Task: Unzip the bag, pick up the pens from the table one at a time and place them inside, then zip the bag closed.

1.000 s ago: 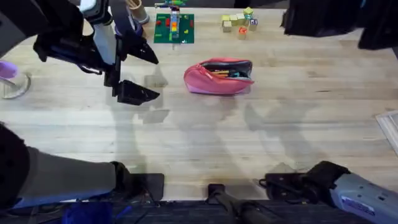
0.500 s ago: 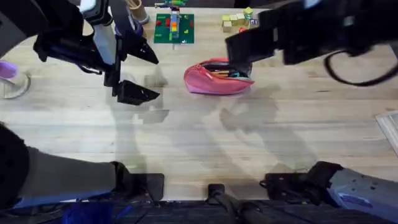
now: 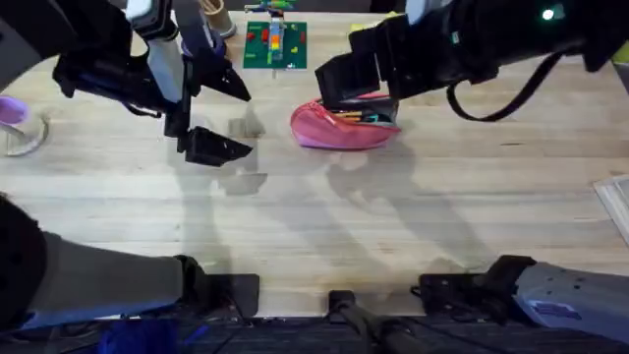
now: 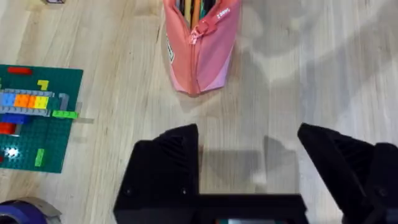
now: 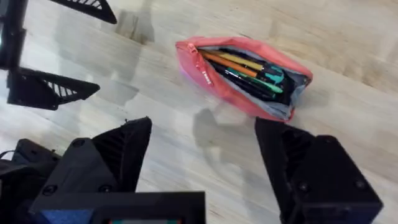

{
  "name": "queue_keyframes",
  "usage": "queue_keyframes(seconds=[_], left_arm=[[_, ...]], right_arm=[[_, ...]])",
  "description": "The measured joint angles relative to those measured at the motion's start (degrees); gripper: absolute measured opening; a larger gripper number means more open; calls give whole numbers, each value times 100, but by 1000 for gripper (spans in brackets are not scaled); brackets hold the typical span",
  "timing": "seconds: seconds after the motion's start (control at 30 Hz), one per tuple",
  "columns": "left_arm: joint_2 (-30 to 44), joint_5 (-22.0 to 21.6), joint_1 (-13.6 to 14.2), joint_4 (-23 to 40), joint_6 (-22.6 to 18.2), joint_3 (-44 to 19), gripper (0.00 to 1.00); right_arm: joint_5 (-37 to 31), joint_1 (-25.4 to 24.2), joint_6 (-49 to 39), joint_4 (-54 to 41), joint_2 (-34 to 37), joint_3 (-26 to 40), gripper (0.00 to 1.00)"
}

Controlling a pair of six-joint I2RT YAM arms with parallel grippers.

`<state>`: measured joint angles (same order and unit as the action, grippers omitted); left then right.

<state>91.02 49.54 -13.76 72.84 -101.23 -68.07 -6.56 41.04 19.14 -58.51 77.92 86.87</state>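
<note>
I see the pink bag (image 5: 245, 78) unzipped on the tabletop (image 3: 393, 226), pens (image 5: 249, 70) inside, my right pincer (image 5: 205, 162) apart above it, my left pincer (image 4: 249, 165) apart nearby.

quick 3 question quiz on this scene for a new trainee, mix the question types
1. True or false: the bag is zipped shut.
2. Which gripper is over the bag in the overhead view? A. left gripper B. right gripper
3. Fill in: the pens lie ____ the bag.

Key
1. False: it gapes open, its contents showing.
2. B: the right gripper is above the bag with jaws spread; the left gripper hangs open off to the bag's left over the table.
3. Inside.
</note>
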Motion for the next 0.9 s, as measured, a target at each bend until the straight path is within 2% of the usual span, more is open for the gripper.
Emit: queue_keyframes(seconds=[0.27, 0.6, 0.77, 0.9], left_arm=[[0, 0, 0, 0, 0, 0, 992], [2, 0, 0, 0, 0, 0, 994], [0, 0, 0, 0, 0, 0, 994], [0, 0, 0, 0, 0, 0, 993]], right_arm=[[39, 17, 13, -8, 111, 0, 995], [41, 251, 13, 300, 615, -2, 995], [41, 306, 13, 443, 1035, -2, 996], [41, 305, 13, 540, 1637, -1, 995]])
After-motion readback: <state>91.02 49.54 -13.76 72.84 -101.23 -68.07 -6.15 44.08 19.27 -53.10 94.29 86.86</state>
